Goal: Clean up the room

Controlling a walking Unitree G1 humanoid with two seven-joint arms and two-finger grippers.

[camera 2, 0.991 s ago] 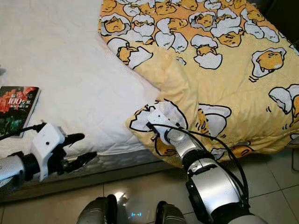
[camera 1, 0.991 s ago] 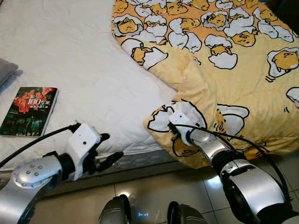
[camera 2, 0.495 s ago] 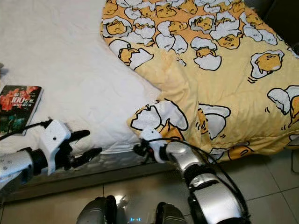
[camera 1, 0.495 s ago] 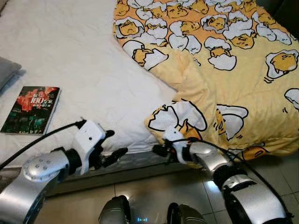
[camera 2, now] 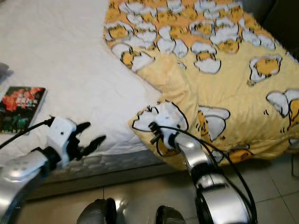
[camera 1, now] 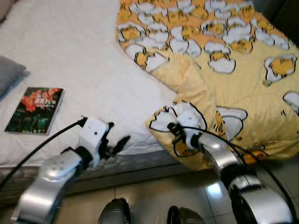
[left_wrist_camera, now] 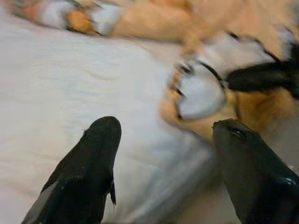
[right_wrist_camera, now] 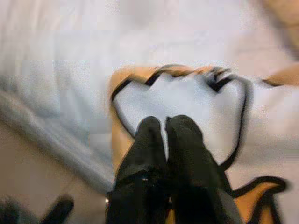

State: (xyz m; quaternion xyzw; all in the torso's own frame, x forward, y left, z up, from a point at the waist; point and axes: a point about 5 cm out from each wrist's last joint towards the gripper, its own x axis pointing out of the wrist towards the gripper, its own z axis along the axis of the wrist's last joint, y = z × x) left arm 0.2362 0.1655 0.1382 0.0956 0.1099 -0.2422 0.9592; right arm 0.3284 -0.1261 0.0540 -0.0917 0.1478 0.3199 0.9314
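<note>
bedroom | white bed point(camera 1: 79, 56) | cartoon quilt point(camera 1: 233, 60) | tiled floor point(camera 1: 154, 196)

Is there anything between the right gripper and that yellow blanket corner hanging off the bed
Nothing visible. The right gripper, fingers shut together, is already at the corner of the yellow blanket at the mattress edge, against its white egg print. The left gripper hovers open off to the side.

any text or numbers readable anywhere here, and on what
None can be read now.
Book on the white mattress: its cover has white lettering, too blurred to read.
Yellow blanket: cartoon egg figures, no words.
Left gripper and right gripper: no labels visible.
</note>
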